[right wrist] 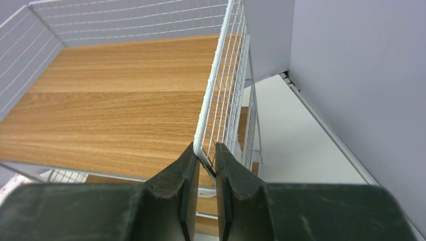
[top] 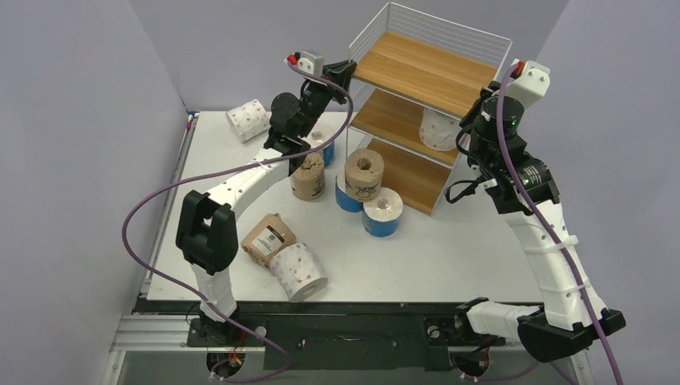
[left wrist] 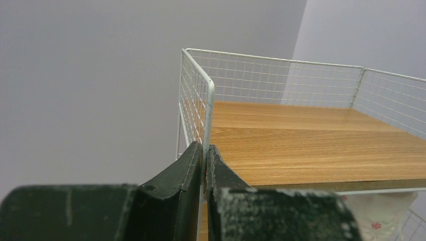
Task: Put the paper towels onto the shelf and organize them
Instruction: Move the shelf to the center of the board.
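Now the left gripper (left wrist: 206,150) pinches a corner wire of the shelf (top: 425,72), the right gripper (right wrist: 205,150) the opposite corner: 2 grips, probably to shift it.

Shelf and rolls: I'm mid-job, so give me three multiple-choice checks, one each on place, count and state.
1. The dotted roll in the shelf stands on:
A the top board
B the middle board
C the bottom board
2. Brown rolls on the table:
A one
B three
C five
3. The left fingers are:
A open over the table
B shut on the shelf's corner wire
C shut on a roll

Key:
1 B, it sits one level below the top.
2 B, two stand near the shelf and one lies nearer the arms.
3 B, the left wrist view shows them pinching the wire.
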